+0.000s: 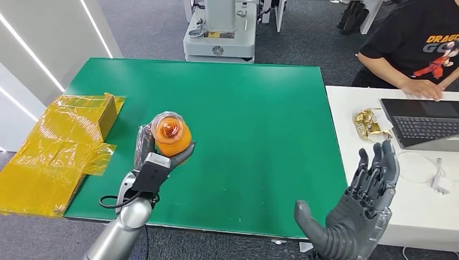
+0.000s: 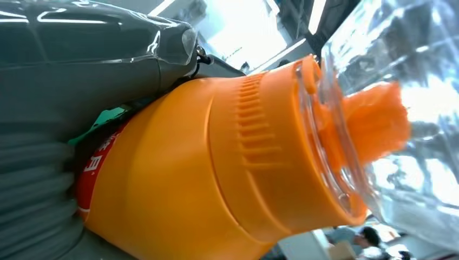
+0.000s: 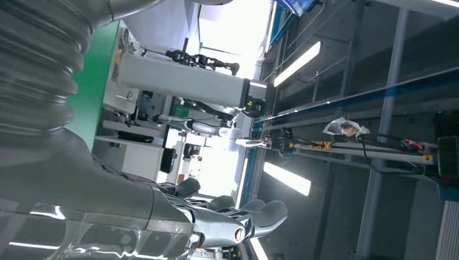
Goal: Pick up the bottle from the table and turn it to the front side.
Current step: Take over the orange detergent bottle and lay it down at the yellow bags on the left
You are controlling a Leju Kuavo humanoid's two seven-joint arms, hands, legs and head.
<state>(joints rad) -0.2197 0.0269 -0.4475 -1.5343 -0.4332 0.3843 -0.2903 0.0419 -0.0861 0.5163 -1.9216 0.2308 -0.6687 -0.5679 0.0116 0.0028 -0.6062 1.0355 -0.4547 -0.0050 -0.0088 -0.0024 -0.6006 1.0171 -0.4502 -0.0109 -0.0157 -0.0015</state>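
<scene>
An orange bottle (image 1: 172, 136) with a clear cap is held upright above the green table (image 1: 254, 114), its top facing my head camera. My left hand (image 1: 153, 157) grips it around the body. Up close, the left wrist view has the orange bottle (image 2: 216, 173), its ribbed collar, its clear cap over an orange spout, and a red label edge against my left hand (image 2: 48, 108). My right hand (image 1: 362, 200) hovers open, palm turned inward with fingers spread and pointing up, past the table's near right corner. In the right wrist view, the right hand (image 3: 178, 216) points its fingers toward the ceiling.
Crumpled yellow film over a box (image 1: 65, 146) lies on the table's left edge. A white desk (image 1: 352, 103) at the right carries a laptop (image 1: 427, 122), a gold wrapper (image 1: 371, 123) and a white charger cable. A person (image 1: 417, 49) sits behind it. Robot equipment (image 1: 219, 32) stands beyond the table.
</scene>
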